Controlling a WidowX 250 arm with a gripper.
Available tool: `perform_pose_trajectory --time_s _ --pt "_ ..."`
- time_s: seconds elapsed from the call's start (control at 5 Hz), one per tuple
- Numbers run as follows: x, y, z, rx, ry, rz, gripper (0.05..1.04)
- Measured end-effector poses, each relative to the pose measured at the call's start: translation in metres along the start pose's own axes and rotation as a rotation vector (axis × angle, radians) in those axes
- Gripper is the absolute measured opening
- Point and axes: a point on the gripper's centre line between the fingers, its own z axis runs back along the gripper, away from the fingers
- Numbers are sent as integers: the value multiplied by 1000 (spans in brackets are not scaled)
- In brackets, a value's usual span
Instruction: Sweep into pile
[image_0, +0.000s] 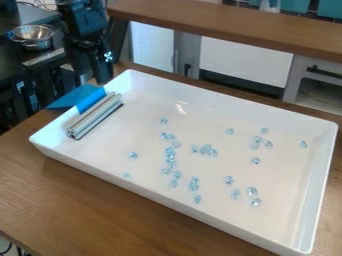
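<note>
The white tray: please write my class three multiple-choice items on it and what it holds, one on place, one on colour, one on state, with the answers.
1. Where is the silver bar?
A) At the right end of the tray
B) At the left end of the tray
C) On the bare wooden table

2. What colour are the small crystals?
A) Pale blue
B) Red
C) Black

3. How do the crystals lie?
A) In one heap
B) In a single straight row
C) Scattered, some in clusters

1: B, it lies inside, beside the left end wall.
2: A, they show pale blue against white.
3: C, gaps part singles and small groups.
</note>
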Motion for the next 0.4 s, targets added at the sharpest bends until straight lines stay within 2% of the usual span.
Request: perform_pose_trajectory --time_s 0.2,0.4 --pt "-3 1 -13 -16 28 13 1000" --pt "-4 2 -24 39 39 58 1000"
